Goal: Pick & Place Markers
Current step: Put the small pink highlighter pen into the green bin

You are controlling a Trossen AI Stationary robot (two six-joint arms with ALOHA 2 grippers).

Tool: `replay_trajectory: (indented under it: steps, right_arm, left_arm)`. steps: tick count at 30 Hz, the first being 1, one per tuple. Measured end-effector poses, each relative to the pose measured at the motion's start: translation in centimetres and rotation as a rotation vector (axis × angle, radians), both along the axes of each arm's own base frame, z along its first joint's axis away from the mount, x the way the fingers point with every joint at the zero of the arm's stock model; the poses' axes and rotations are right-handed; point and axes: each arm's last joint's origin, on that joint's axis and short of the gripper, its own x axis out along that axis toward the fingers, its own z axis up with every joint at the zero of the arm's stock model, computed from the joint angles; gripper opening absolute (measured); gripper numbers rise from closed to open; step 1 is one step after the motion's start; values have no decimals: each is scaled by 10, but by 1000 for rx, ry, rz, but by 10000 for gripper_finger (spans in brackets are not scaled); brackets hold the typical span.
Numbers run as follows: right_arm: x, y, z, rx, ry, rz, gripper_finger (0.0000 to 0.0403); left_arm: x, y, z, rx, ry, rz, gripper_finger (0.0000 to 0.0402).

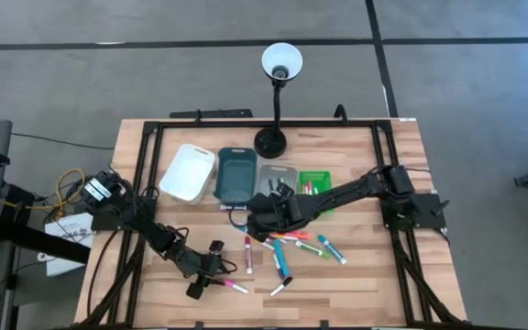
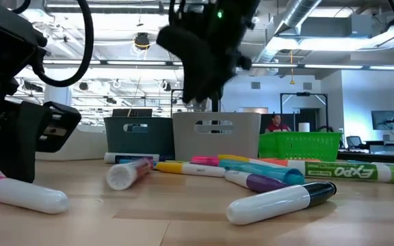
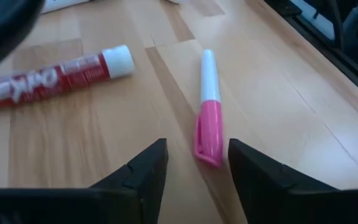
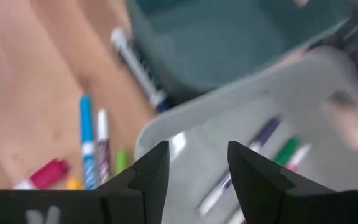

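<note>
A wooden bench [image 1: 356, 275] seen from above holds two dark robot arms, a row of four small trays and a scatter of markers [image 1: 287, 246]. The left tool [image 3: 193, 177] sits low over the near left part of the bench, its two fingers [image 3: 143, 171] apart with nothing between them. A pink marker [image 3: 208, 112] with a white barrel lies flat on the wood just in front of that gap, its pink cap nearest the fingers. A red marker [image 3: 55, 78] lies nearby, at an angle to it. The right arm reaches in from the right side toward the middle, and the right tool [image 4: 194, 171] hovers over the near edge of the grey tray [image 1: 276, 176], fingers apart and empty. Its wrist view shows a few markers lying inside that grey tray [image 4: 272, 124]. The trays stand in a line across the middle of the bench: a white tray [image 1: 188, 172] at the left, then a teal tray [image 1: 236, 172], the grey one, and a green tray [image 1: 316, 180] at the right. Most of the remaining markers lie loose on the wood just near of the trays, with a few more toward the near edge. A black lamp [image 1: 276, 101] with a white shade stands at the far side, behind the trays.
</note>
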Motion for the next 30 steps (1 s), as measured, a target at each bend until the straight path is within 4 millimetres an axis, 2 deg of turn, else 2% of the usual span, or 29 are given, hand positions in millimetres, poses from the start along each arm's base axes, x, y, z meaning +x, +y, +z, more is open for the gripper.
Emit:
replay_trajectory:
  steps: [3, 6, 9, 14, 18, 22, 26, 30]
  right_arm:
    - [1, 11, 14, -117, -42, 10, 157]
    - [2, 23, 25, -140, -84, 25, 155]
    - [0, 44, 34, -125, -131, 69, 149]
    - [-10, 86, 35, -97, -186, 162, 140]
    - [-13, 113, 14, -93, -219, 211, 138]
    - [-3, 129, -14, -94, -239, 270, 142]
    - [10, 133, -43, -80, -214, 335, 146]
    - [17, 126, -52, -41, -231, 293, 144]
  left_arm:
    - [0, 0, 0, 11, -5, 8, 158]
    - [0, 1, -1, 15, -3, 12, 133]
    - [0, 1, -1, 19, -3, 19, 91]
    - [1, 1, -1, 23, -14, 35, 14]
    - [2, 1, 1, 13, -44, 54, 8]
    - [3, 0, 5, -10, -74, 56, 4]
    - [5, 2, 19, -8, -148, 121, 4]
    - [5, 4, 36, 0, -216, 171, 4]
